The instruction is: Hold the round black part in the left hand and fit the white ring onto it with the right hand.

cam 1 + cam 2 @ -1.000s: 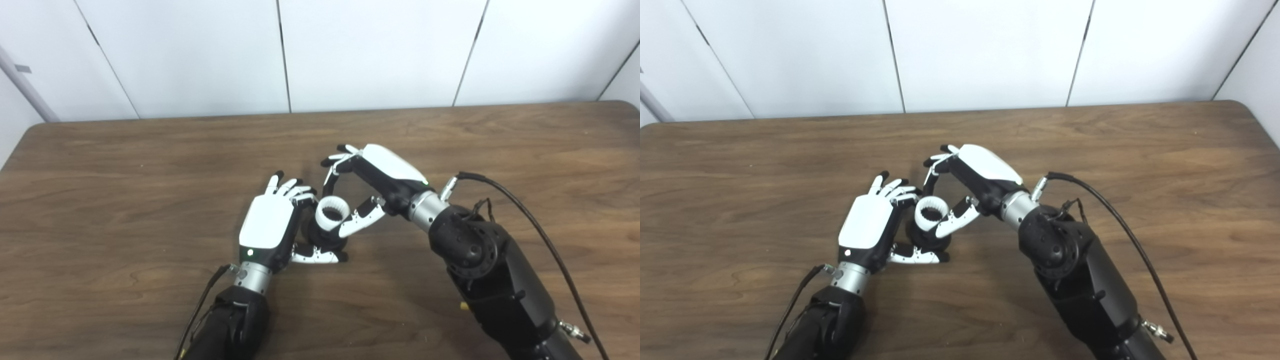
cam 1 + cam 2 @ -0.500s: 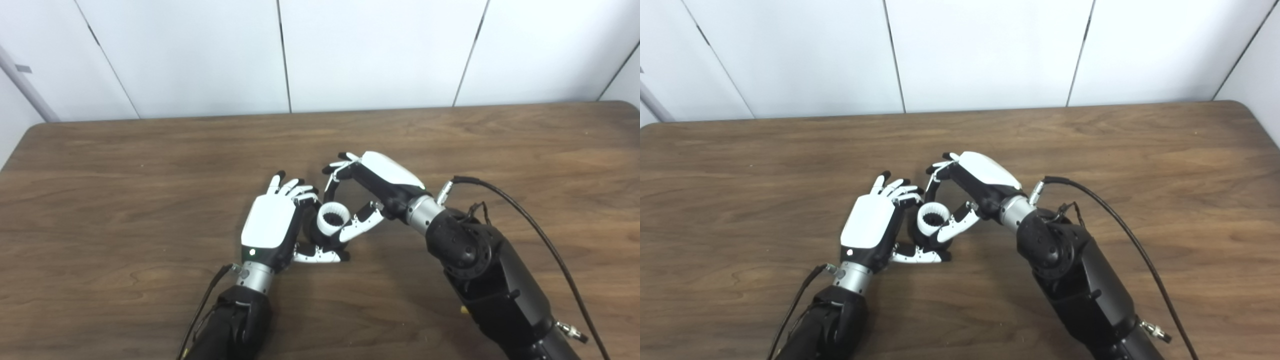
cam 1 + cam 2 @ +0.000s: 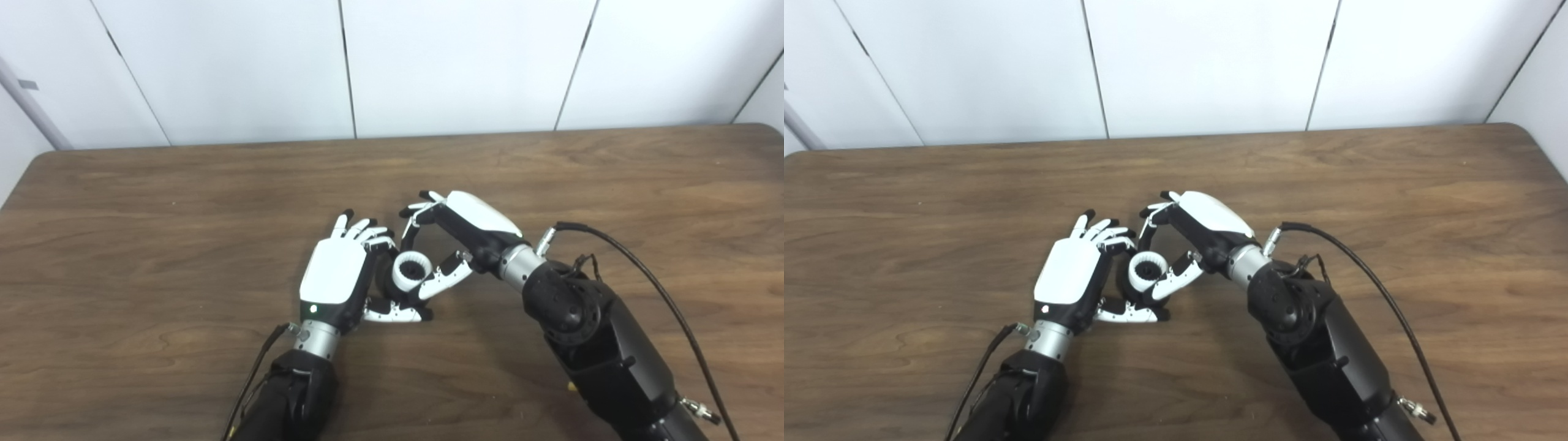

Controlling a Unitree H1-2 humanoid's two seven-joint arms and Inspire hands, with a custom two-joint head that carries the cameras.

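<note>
Near the table's middle, my left hand (image 3: 334, 277) is shut on the round black part (image 3: 388, 284), its fingers curled behind the part and its thumb lying under it in front. The white ring (image 3: 411, 272), toothed inside, sits on top of the black part, which it mostly hides. My right hand (image 3: 456, 236) arches over from the right and is shut on the ring, with its thumb against the ring's right side and its fingers on the far side. In the right eye view the ring (image 3: 1148, 270) shows between the left hand (image 3: 1069, 275) and the right hand (image 3: 1195, 231).
The brown wooden table (image 3: 153, 202) spreads wide on all sides of the hands. A black cable (image 3: 637, 269) loops off my right forearm. White wall panels stand behind the table's far edge.
My right hand has come down and toward me with the white ring, which now sits lower on the black part. The left hand has shifted slightly to the right, keeping its hold.
</note>
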